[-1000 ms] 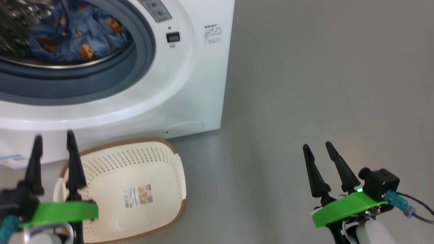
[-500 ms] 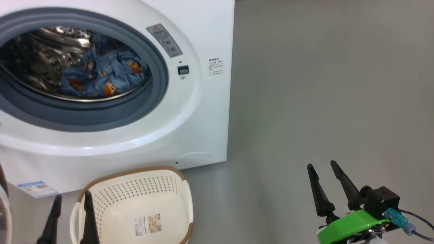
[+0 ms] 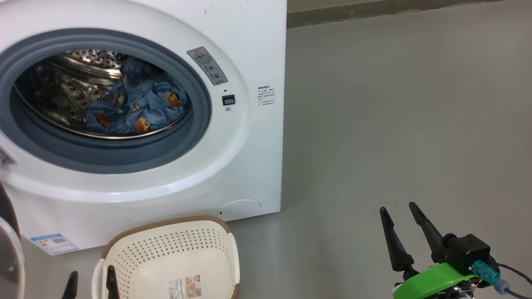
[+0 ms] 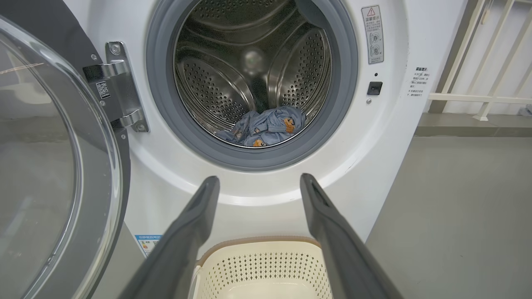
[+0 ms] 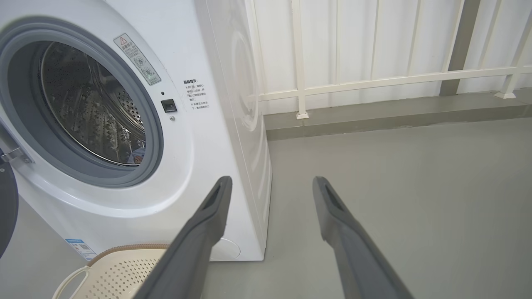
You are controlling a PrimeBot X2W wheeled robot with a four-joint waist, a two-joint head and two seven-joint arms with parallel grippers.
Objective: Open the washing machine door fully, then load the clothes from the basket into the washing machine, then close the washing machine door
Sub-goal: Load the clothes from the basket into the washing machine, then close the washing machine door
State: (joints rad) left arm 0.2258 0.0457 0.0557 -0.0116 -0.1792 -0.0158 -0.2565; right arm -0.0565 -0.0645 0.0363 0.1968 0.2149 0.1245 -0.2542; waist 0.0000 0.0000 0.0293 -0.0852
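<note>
Two of the three steps look finished. The clothes lie bunched at the bottom of the steel drum inside the washing machine. The basket, on the floor just in front of it, holds nothing but its label sticker. The washing machine door stands swung wide on its hinge at the robot's left, so closing it is, I judge, what remains.

Both claws are empty, with their fingers apart. The left claw hovers near the basket, aimed at the drum mouth. The right claw hangs over bare floor, well apart from the machine.

Compared with a second ago, the head camera has lifted. The whole drum opening now sits lower in that view, a strip of wall base appears at the top, and the left claw's fingers are cut down to their tips at the bottom edge. Clothes and basket lie as they did.
</note>
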